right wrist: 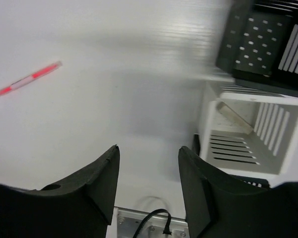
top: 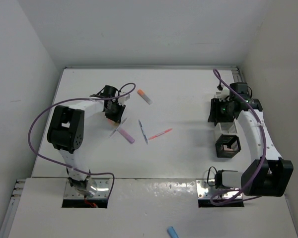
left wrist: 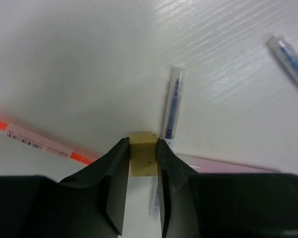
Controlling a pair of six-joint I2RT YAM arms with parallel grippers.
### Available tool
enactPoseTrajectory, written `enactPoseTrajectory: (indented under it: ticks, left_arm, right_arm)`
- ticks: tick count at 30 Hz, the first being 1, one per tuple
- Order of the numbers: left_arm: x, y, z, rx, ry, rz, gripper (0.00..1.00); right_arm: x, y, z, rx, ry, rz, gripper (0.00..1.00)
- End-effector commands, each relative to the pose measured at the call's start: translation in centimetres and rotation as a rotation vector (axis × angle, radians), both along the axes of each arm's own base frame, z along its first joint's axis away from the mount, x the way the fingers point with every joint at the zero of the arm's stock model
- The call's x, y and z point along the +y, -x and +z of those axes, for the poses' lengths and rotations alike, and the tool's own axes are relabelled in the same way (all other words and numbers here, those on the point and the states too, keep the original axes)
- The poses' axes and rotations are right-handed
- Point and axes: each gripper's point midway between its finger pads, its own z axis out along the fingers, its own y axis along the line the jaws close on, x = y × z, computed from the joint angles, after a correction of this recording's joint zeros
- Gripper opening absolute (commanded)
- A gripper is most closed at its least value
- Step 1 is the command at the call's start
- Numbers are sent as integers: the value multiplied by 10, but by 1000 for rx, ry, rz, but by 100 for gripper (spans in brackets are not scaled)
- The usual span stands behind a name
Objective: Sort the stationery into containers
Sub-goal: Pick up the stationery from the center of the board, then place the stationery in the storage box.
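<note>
The left end effector (left wrist: 141, 142) is clenched on a tan eraser (left wrist: 142, 156) down at the worktop (left wrist: 79, 59), just beside a blue pen (left wrist: 172, 111). The right end effector (right wrist: 148, 148) is released, holding nothing, next to a white box (right wrist: 208, 119) with a tan block (right wrist: 233, 117) inside

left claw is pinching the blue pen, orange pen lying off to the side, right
Not quite. The left wrist view shows the left claw pinching the tan eraser block, not the blue pen, which lies beside it. The orange pen does lie off to the side.
</note>
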Motion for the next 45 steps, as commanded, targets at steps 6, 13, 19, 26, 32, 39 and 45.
enactPoseTrajectory:
  ticks: [6,13,19,26,32,39,45]
  left_arm:
    - [-67,-17,170,-275,455,-146,15]
    - [-111,37,308,-537,1004,-254,2]
    - [-111,33,334,-459,1153,-105,0]
    - [-111,35,365,-401,1312,-10,0]
    - [-112,42,372,-403,1368,-20,0]
    - [-111,48,359,-388,1357,-3,0]
    - [-112,48,356,-388,1330,-8,0]
  right_arm:
    - [91,-27,81,-313,-158,280,52]
    - [175,-33,159,-581,-301,408,57]
    - [241,-36,206,-723,-347,413,53]
    - [308,-31,209,-781,-334,550,54]
    - [326,-36,207,-795,-299,548,55]
    - [342,-49,221,-825,-323,523,56]
    - [358,-53,219,-807,-356,557,50]
